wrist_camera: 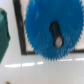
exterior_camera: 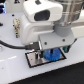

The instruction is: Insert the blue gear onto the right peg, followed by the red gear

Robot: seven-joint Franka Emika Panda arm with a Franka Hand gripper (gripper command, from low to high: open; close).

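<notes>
The blue gear (exterior_camera: 50,54) sits on the right peg under my gripper (exterior_camera: 48,51), on the exterior view's right part of the white plate with a black border (exterior_camera: 35,60). In the wrist view the blue gear (wrist_camera: 45,20) fills most of the picture, with the dark peg sticking up through its centre toward the camera. The plate (wrist_camera: 20,30) shows beside it. My gripper appears open and clear of the blue gear, with its fingers mostly hidden. The right peg shows through the gear's centre. The red gear is out of view.
A dark green object (wrist_camera: 3,35) sits at the edge of the wrist view beside the plate. The white table (exterior_camera: 15,72) surrounds the plate. The arm's white body (exterior_camera: 42,20) blocks the back of the scene.
</notes>
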